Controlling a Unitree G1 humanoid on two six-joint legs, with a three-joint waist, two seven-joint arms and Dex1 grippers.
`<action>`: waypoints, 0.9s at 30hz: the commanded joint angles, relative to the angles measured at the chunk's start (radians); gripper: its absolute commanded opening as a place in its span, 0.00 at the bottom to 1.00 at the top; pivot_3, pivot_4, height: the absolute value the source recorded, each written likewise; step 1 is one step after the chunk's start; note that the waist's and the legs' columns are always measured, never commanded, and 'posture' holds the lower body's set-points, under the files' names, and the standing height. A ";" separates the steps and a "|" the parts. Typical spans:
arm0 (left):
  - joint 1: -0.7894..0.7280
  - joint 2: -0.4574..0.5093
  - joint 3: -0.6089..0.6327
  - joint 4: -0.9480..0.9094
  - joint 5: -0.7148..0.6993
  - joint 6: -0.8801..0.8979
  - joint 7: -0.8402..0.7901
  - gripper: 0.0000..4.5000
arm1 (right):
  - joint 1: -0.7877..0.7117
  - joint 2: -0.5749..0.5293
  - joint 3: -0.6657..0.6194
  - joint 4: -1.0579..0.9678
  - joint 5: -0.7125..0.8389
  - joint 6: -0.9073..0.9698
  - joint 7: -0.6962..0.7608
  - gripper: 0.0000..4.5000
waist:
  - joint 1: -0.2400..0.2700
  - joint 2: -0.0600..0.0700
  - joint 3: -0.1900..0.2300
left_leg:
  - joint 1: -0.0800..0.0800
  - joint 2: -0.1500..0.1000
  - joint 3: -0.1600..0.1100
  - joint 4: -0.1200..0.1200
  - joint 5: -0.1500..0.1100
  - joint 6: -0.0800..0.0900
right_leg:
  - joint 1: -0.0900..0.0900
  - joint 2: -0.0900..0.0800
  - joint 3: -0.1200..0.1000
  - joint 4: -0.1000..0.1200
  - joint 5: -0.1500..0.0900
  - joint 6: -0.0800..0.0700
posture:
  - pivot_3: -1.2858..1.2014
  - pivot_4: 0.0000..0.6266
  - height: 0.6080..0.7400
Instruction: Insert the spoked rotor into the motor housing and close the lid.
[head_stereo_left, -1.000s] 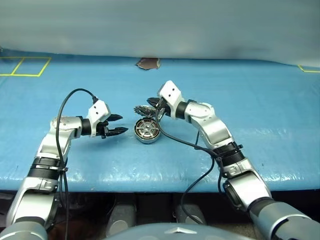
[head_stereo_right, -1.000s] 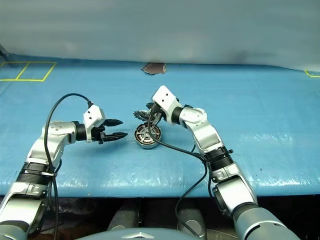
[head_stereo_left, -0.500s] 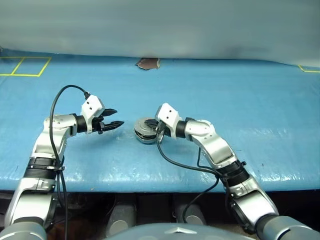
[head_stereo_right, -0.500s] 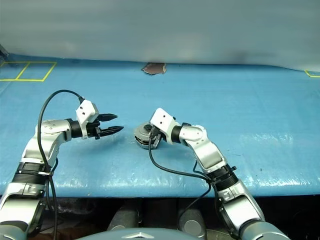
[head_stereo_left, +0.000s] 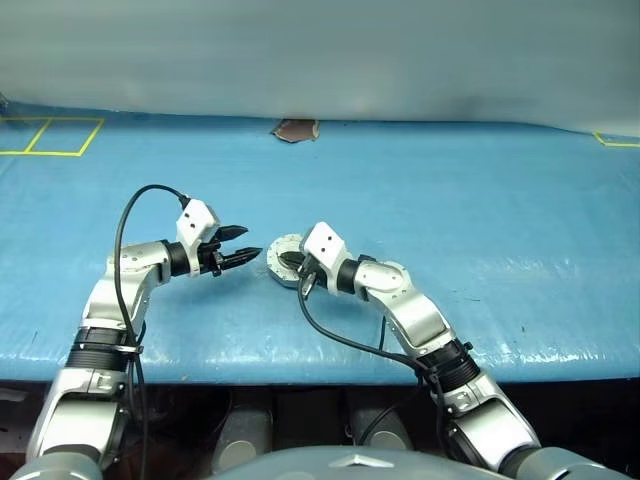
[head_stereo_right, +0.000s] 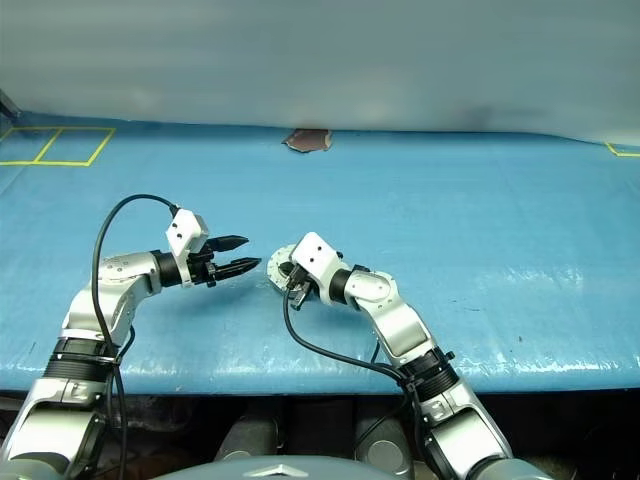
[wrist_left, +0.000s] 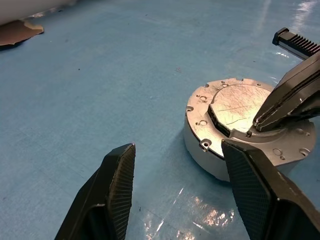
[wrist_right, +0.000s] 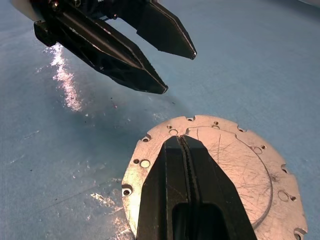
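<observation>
The motor housing stands on the blue table with the lid lying on it, plain scratched silver face up. My right gripper is shut, and its closed tips rest on the lid's top near the middle. My left gripper hovers open just left of the housing, pointing at it with nothing between its fingers. In the right wrist view the left gripper hangs a short way from the lid. The spoked rotor is hidden.
A brown scrap lies at the table's far edge. Yellow tape lines mark the far left corner. A black cable loops from my right wrist towards the table's front edge.
My right gripper came down and back towards me. The lid it carried above the open housing now covers the windings. The left gripper has barely shifted.
</observation>
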 joint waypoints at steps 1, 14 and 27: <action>0.001 0.000 0.024 -0.046 -0.024 0.006 0.011 0.66 | 0.003 0.003 -0.032 -0.027 0.030 0.032 0.001 0.00 | 0.001 0.000 0.000 | 0.000 0.000 0.000 0.000 0.000 0.000 | 0.000 0.000 0.000 0.000 0.000 0.000 | 0.52 0.24 1.00; 0.013 -0.027 0.010 -0.044 -0.031 0.011 0.050 0.67 | 0.001 0.024 -0.081 -0.046 0.091 0.040 -0.007 0.72 | 0.001 0.000 0.000 | -0.001 0.000 0.000 -0.003 0.000 0.000 | -0.001 0.000 0.000 -0.003 0.001 0.002 | 0.52 0.24 1.00; 0.016 -0.028 0.011 -0.048 -0.027 0.006 0.066 0.67 | 0.023 0.032 -0.041 -0.004 0.046 0.039 -0.045 0.99 | 0.002 0.000 0.000 | -0.002 0.000 0.000 -0.004 0.000 0.000 | -0.001 0.000 0.000 -0.005 0.000 0.000 | 0.52 0.24 1.00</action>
